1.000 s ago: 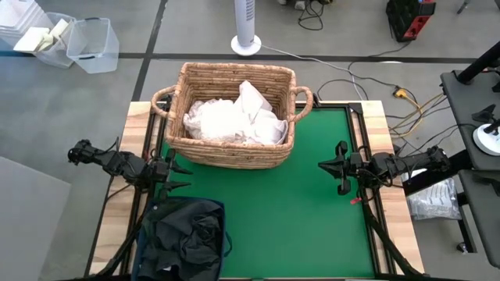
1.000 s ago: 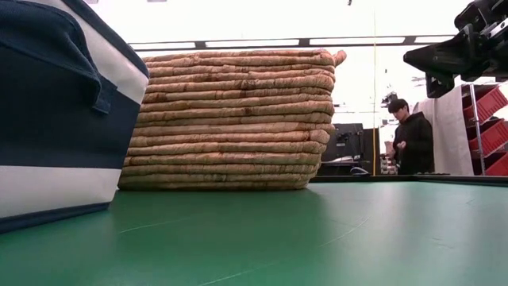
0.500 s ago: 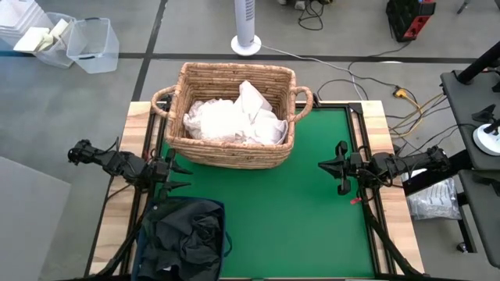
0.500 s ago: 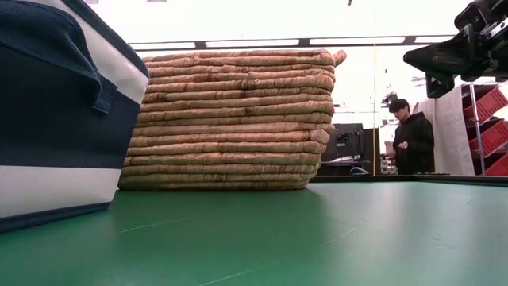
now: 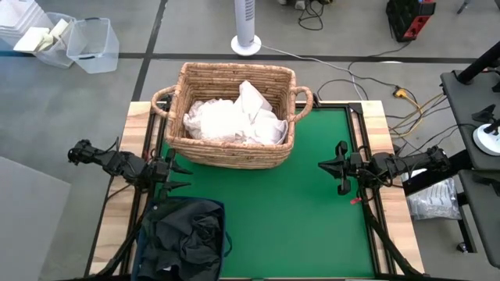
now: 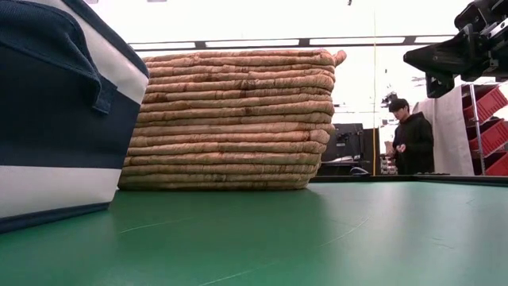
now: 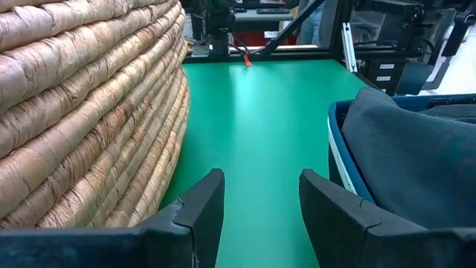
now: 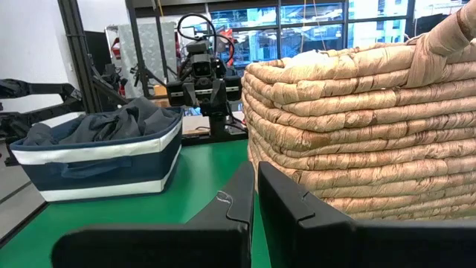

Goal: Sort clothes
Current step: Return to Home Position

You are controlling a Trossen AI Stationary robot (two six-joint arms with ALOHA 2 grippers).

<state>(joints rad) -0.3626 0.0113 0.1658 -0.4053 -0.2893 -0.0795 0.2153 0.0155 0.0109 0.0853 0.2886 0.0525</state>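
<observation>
At the table's (image 5: pixel 297 226) two sides, left gripper (image 5: pixel 181 176) (fingers spread, empty) and right gripper (image 5: pixel 322 165) (fingers nearly pressed together, empty) unmoved over the last second; white clothes (image 5: pixel 230 121) fill the basket (image 5: pixel 234 72), dark clothes (image 5: pixel 183 234) the bin (image 8: pixel 104 167), so sorting looks finished; lower layers in both are hidden

My rig stands in a robotics lab or workshop. Round my green-topped table with wooden edges (image 5: pixel 312 211) lies bare grey concrete floor (image 5: pixel 78 101), with loose cables (image 5: pixel 406 117) trailing off its right side. A white pedestal fan (image 5: pixel 245 43) and clear plastic storage tubs (image 5: pixel 92 45) stand beyond its far edge; red shelf bins (image 6: pixel 490 102) and a person in dark clothes (image 6: pixel 413 143) are behind it.
</observation>
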